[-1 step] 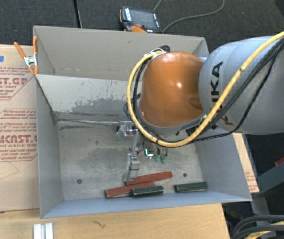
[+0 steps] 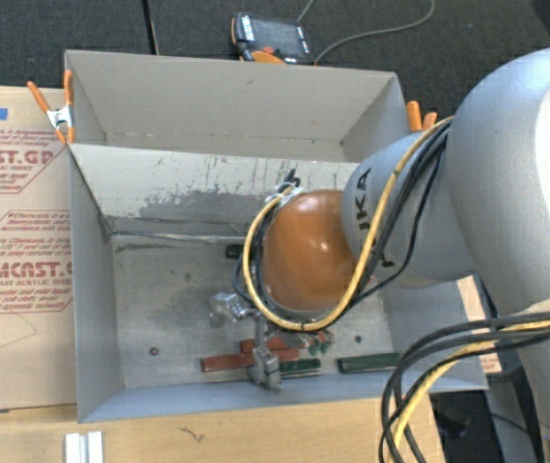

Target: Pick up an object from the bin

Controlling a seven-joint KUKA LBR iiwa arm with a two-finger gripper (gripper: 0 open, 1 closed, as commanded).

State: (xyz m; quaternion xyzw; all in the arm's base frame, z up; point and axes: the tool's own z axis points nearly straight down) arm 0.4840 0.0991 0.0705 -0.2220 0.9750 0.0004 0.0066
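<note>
Grey bin (image 2: 159, 302), two reddish strips (image 2: 222, 363), tool (image 2: 264, 372)

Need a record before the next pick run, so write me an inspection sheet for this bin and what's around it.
surface: grey metal bin, floor scuffed, back slope streaked.
job's things: two red-brown flat strips lying along the front wall; dark green strip further right, by the same wall.
clutter: small dark piece at the back of the floor.
grippers: claw low at the front wall, at the red-brown flat strips.
cables: yellow and black cables loop round the orange wrist cover.
surroundings: black device with a lead, behind the bin.
</note>
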